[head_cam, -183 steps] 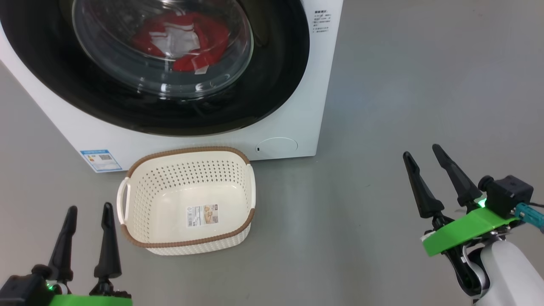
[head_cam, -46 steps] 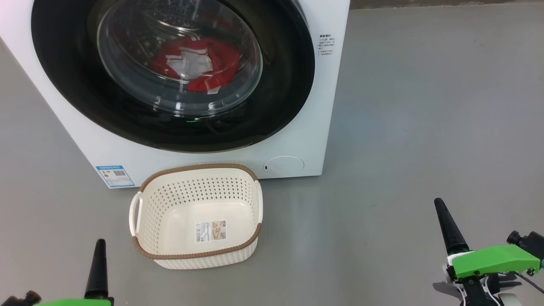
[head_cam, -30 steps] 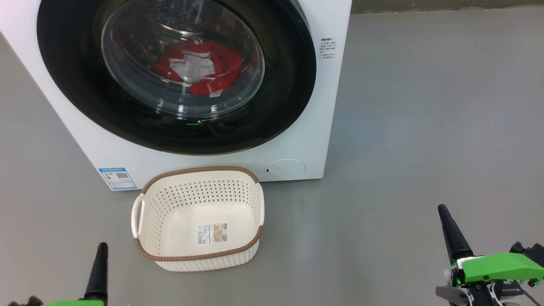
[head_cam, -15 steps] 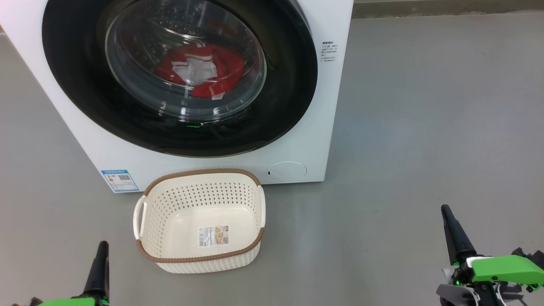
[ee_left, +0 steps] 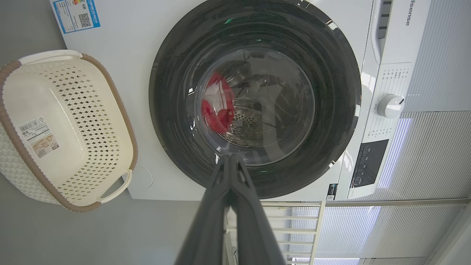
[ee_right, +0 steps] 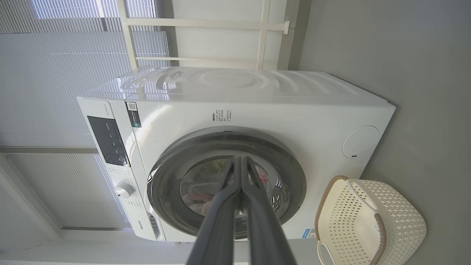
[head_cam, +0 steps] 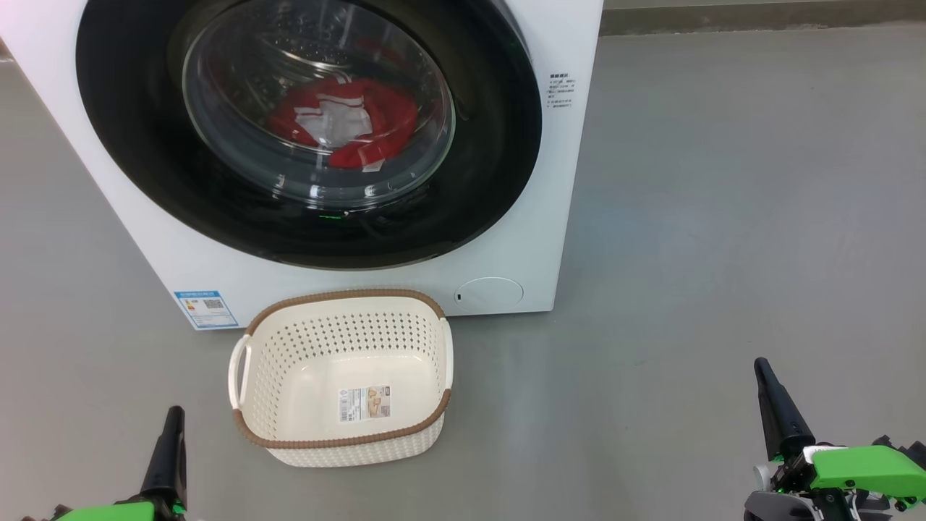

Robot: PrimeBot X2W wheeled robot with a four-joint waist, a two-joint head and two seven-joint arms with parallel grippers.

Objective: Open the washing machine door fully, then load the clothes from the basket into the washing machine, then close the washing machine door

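Ok so the washing machine [head_cam: 557,217] sits on the grey floor [head_cam: 723,217] with the washing machine door [head_cam: 499,145] shut flat against its front. The basket [head_cam: 340,295] stands on the floor right in front of the machine, under the door, with just its label [head_cam: 365,403] inside. The clothes [head_cam: 347,130], red and white, lie in the drum behind the door glass. The left hand [head_cam: 173,416] is low, near the basket's left corner but apart from it. The right hand [head_cam: 762,367] is well off to the right. Both hands have their fingers pressed together and hold nothing. Six seconds back both had their fingers spread and sat higher in the head view. The camera has shifted since, not the machine or basket.
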